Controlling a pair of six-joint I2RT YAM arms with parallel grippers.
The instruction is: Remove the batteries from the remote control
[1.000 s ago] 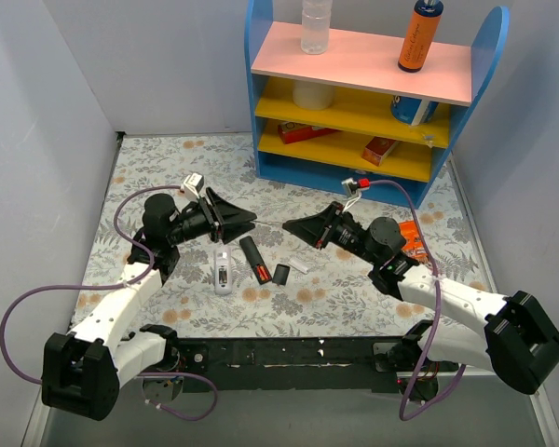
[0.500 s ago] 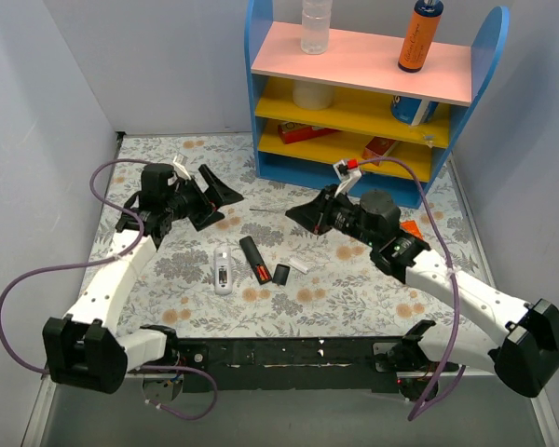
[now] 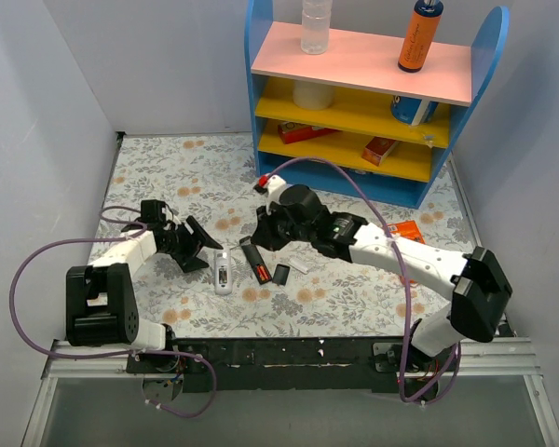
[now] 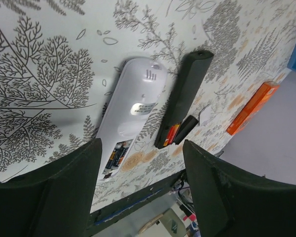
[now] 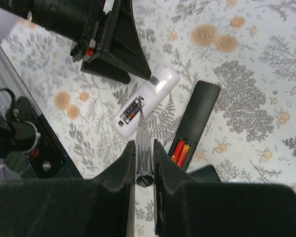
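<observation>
The black remote control [image 3: 252,258] lies on the floral mat with its back open, and its red and orange batteries [image 3: 260,271] sit in the compartment. They also show in the right wrist view [image 5: 180,151] and the left wrist view [image 4: 172,134]. The small black cover [image 3: 281,274] lies beside the remote. My right gripper [image 3: 259,233] is shut on a clear screwdriver [image 5: 144,140]. The screwdriver's tip is over a white remote [image 5: 145,96], left of the black remote [image 5: 198,121]. My left gripper [image 3: 192,248] is open and empty, low over the mat, left of the white remote [image 4: 130,113].
A small white stick [image 3: 300,266] lies right of the cover. An orange pack [image 3: 408,232] lies at the right. A blue shelf unit [image 3: 373,102] with bottles and boxes stands at the back. The white remote's open compartment holds dark batteries [image 4: 114,154].
My right gripper has swung left with the screwdriver to above the two remotes. My left gripper has dropped down and forward to the mat beside the white remote.
</observation>
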